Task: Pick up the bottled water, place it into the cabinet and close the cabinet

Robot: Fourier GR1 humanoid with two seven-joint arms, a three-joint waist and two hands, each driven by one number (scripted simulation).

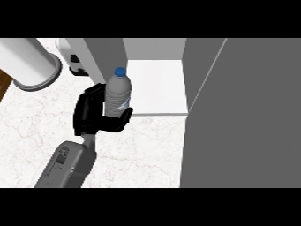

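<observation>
At eleven o'clock, left hand [92, 115] fingers clasp the bottle [118, 92]; tilting it could clip the cabinet [154, 88] edge.

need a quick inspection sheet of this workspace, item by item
surface: white marbled counter, wood floor at far left
job's things: bottled water upright with blue cap, held at the open cabinet; grey cabinet door open at right
clutter: white cylinder standing at top left
grippers: one robot hand curled round the bottle; which arm it is cannot be told; no other hand in view
cables: nothing seen
surroundings: white appliance partly hidden behind the cabinet wall
</observation>
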